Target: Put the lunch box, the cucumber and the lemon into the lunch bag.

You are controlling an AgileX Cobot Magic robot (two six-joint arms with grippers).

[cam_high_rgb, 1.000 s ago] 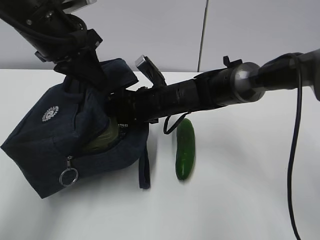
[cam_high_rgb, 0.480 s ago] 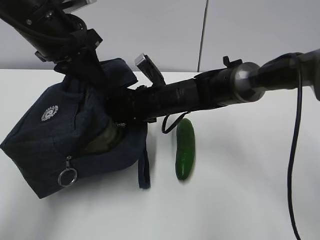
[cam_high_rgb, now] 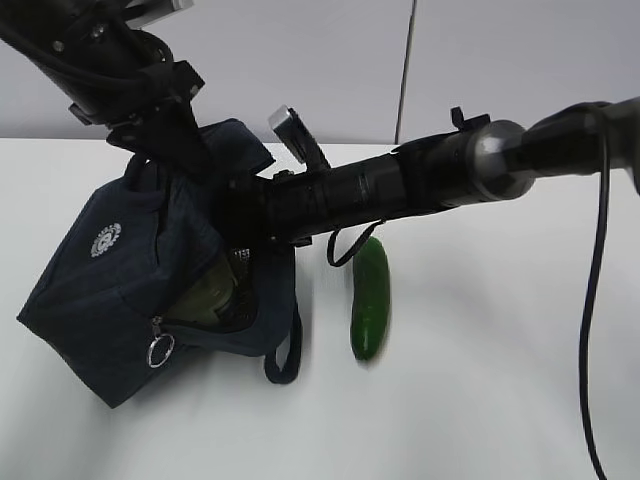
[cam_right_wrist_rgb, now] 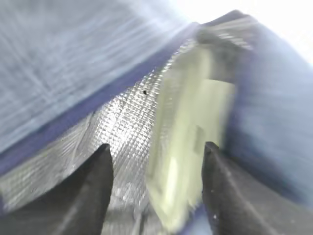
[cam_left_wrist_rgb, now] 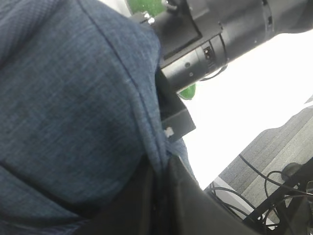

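Note:
The navy lunch bag (cam_high_rgb: 110, 280) is tilted on the white table, its opening facing right. My left gripper (cam_high_rgb: 165, 140) is shut on the bag's top edge and shows pinching the fabric in the left wrist view (cam_left_wrist_rgb: 159, 166). My right gripper (cam_right_wrist_rgb: 157, 147) is open inside the bag, against the silvery lining (cam_right_wrist_rgb: 117, 127). The sage-green lunch box (cam_right_wrist_rgb: 190, 137) lies between its fingers, loose; it also shows in the bag's mouth (cam_high_rgb: 208, 290). The cucumber (cam_high_rgb: 369, 297) lies on the table right of the bag. The lemon is out of view.
The right arm (cam_high_rgb: 400, 185) reaches across the middle into the bag, passing above the cucumber's far end. The zipper's silver ring pull (cam_high_rgb: 158, 351) hangs at the bag's front. A handle loop (cam_high_rgb: 285, 350) trails on the table beside the cucumber.
The bag's left side has swung to the right, and the ring pull moved right with it. The lunch box shows more in the opening. The cucumber has not moved.

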